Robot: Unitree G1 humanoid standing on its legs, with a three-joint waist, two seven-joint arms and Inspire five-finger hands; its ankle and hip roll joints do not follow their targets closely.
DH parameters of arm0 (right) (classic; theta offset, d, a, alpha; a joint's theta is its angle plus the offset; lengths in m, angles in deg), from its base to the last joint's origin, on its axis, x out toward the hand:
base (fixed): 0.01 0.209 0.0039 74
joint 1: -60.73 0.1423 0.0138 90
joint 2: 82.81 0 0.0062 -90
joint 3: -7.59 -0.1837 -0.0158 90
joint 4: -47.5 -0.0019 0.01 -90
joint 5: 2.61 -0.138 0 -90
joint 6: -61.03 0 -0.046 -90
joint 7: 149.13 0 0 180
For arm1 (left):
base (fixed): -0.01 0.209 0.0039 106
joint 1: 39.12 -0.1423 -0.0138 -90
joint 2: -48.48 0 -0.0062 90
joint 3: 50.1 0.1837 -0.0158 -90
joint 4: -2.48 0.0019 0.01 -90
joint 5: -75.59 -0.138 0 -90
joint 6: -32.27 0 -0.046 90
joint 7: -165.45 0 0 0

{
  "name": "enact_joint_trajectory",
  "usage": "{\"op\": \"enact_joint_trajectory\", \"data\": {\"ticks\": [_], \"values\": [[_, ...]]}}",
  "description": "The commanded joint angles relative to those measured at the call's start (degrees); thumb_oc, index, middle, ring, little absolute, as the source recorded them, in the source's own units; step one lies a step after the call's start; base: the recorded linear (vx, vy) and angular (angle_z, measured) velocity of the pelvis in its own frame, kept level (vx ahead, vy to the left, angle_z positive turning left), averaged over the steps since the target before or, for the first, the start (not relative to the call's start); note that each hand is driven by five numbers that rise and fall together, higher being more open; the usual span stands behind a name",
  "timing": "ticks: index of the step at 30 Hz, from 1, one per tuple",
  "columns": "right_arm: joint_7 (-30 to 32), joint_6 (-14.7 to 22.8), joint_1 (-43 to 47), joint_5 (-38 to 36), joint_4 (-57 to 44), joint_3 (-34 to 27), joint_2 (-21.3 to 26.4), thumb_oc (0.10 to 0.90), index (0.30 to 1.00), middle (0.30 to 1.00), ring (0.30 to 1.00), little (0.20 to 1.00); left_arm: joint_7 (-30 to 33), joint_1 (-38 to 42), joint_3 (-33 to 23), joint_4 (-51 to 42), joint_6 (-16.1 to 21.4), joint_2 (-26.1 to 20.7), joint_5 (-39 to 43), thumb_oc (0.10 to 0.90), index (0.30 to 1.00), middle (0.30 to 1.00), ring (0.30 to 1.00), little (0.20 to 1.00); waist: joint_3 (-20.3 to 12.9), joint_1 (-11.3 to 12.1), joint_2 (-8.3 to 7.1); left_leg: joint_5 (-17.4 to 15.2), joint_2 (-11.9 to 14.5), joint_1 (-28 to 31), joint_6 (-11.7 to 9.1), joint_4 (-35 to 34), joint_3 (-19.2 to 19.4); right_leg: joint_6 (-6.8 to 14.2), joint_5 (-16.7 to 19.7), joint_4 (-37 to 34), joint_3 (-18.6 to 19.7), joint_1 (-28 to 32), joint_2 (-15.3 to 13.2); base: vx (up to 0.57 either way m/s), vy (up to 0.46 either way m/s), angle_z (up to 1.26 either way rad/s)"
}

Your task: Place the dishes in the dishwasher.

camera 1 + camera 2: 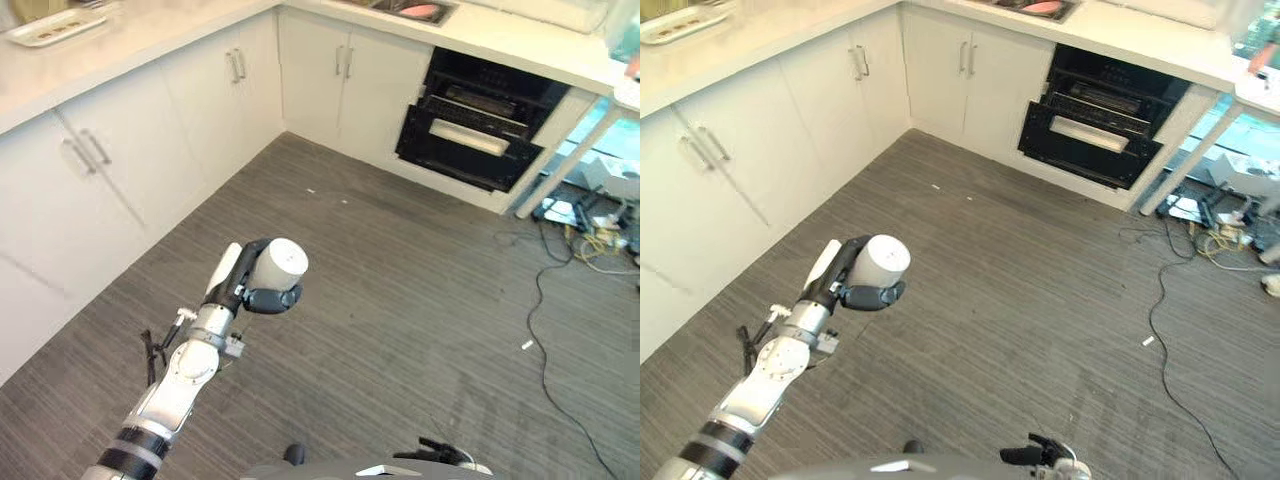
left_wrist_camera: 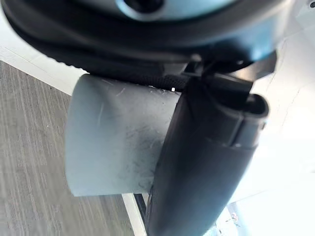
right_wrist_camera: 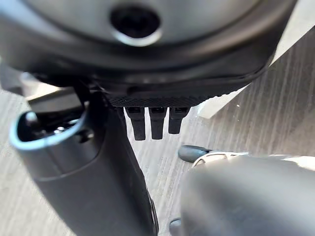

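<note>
Left hand (image 1: 262, 290) raised over the grey wood-grain floor (image 1: 400, 300), well out from the cabinets, fingers and thumb curled round a plain white cylindrical cup (image 1: 278, 264). Cup lying tilted in the grasp, flat round end turned up and away from the arm; in the left wrist view the same cup (image 2: 113, 142) pressed against the palm, dark thumb (image 2: 206, 162) wrapped across its side. Cup clear of floor and counters alike, carried in the air.

Open black dishwasher (image 1: 480, 120) set under the far counter, toward the far right corner of the floor, door dropped forward and a pale panel showing on the pulled-out front. Well apart from the cup, with a wide stretch of floor between.

White cabinet doors with slim metal handles (image 1: 90, 155) running along the left edge of the floor and round the far corner. Pale stone countertop (image 1: 150, 40) above them, bearing a white oblong tray (image 1: 55, 25) near its far left end. Sink (image 1: 410, 10) sunk into the far counter just left of the dishwasher, something pink lying in it.

Right hand (image 3: 152, 123) seen in its own wrist view, fingers hanging straight and relaxed, holding nothing, floor beyond the fingertips.
</note>
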Motion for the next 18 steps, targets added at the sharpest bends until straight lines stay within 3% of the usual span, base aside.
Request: {"op": "enact_joint_trajectory", "data": {"ticks": [1,11,13,18], "values": [[-0.26,1.02,0.41,1.18,0.55,1.37,1.50,0.800,0.900,0.900,0.900,0.900,1.37,4.44,-3.98,-6.08,5.03,0.78,1.21,0.400,0.300,0.300,0.300,0.300,-2.81,0.57,0.08,0.20,6.05,-1.86,-5.07,0.11,3.25,1.92,3.46,0.80,-0.76,-2.30,-0.51,-0.01,-0.046,-0.20],[-0.31,1.16,0.30,1.29,0.24,1.83,1.48,0.800,0.900,0.900,0.900,0.900,1.57,4.36,-4.09,-6.11,5.03,0.98,1.24,0.400,0.300,0.300,0.300,0.300,-2.78,0.57,0.12,0.09,6.14,-1.85,-4.97,0.11,3.42,1.86,3.38,0.80,-0.09,-2.54,-0.34,0.01,-0.030,-0.07],[-1.20,1.36,-0.82,4.43,-0.77,5.24,1.66,0.800,0.900,0.900,0.900,0.900,0.06,4.81,-3.35,-5.39,3.50,2.84,4.02,0.400,0.300,0.300,0.300,0.300,-0.95,-0.32,0.65,1.20,7.97,-1.76,-6.18,0.11,0.85,-0.50,1.41,0.94,-0.32,-1.72,2.16,0.07,-0.334,0.01],[-1.10,1.71,0.17,5.18,-1.10,6.46,2.01,0.800,0.900,0.900,0.900,0.900,-0.38,4.80,-3.39,-4.79,2.90,3.12,4.40,0.400,0.300,0.300,0.300,0.300,0.18,0.22,0.77,2.82,9.14,-2.70,-7.42,0.11,-0.53,-1.58,0.71,0.90,-1.00,-1.86,3.86,-0.02,-0.136,0.25]]}}
